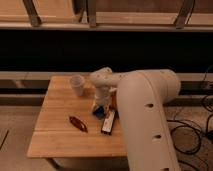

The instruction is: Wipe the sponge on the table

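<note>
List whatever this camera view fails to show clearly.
Camera view only:
- Sponge: mostly under the claw, which sits over it mid-table; just a blue sliver shows.
- Table: its right side is hidden behind the arm.
- Orange object beside the wrist: mostly covered by the arm, shape unclear.
- Arm: cut off by the bottom edge.
</note>
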`<move>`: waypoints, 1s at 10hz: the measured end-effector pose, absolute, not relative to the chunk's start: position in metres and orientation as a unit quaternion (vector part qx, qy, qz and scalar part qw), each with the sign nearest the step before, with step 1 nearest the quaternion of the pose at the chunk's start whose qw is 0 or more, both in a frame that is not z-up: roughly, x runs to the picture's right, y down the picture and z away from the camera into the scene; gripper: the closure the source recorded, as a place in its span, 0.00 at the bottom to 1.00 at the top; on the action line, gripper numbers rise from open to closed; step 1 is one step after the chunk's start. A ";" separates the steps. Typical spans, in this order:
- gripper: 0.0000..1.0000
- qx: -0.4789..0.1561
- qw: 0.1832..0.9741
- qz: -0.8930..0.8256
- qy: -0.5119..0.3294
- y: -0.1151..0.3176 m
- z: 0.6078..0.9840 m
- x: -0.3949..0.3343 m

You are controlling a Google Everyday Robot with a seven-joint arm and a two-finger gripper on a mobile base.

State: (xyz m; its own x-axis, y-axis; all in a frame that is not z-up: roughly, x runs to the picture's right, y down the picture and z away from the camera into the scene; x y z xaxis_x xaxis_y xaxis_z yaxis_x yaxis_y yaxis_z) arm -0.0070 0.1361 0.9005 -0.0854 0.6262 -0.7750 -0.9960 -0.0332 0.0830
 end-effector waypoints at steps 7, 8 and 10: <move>1.00 -0.321 0.659 0.629 0.259 0.106 0.938 -0.085; 1.00 -0.339 0.662 0.622 0.246 0.108 0.930 -0.109; 1.00 -0.369 0.659 0.608 0.245 0.126 0.903 -0.130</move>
